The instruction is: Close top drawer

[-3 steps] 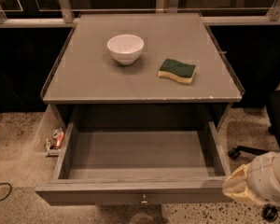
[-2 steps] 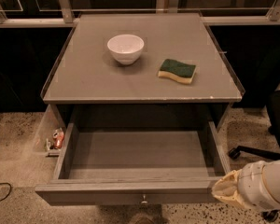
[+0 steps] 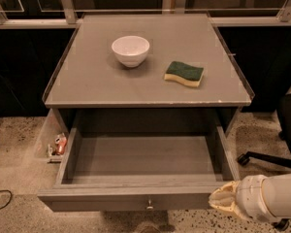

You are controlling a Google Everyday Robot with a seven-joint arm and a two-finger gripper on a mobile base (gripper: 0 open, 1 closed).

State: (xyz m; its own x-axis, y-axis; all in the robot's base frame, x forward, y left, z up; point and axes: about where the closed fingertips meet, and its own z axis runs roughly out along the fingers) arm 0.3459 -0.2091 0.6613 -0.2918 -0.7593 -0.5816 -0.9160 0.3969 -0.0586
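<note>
The top drawer [image 3: 136, 196] is a wide shallow grey drawer, pulled far out toward me below the grey cabinet top [image 3: 87, 81]. It is empty inside, and a small round metal knob [image 3: 149, 207] sits at the middle of its front. My gripper [image 3: 223, 199], cream coloured on a white arm, is at the lower right, at the right end of the drawer front, touching or nearly touching it. The lower drawers are out of view.
A white bowl [image 3: 130, 50] and a green and yellow sponge [image 3: 184, 74] sit on the cabinet top. A clear bin with small items [image 3: 57, 143] hangs at the cabinet's left side. An office chair base [image 3: 266, 159] stands on the speckled floor at right.
My gripper has moved left from the lower right corner to the right end of the drawer front. The drawer has moved slightly inward.
</note>
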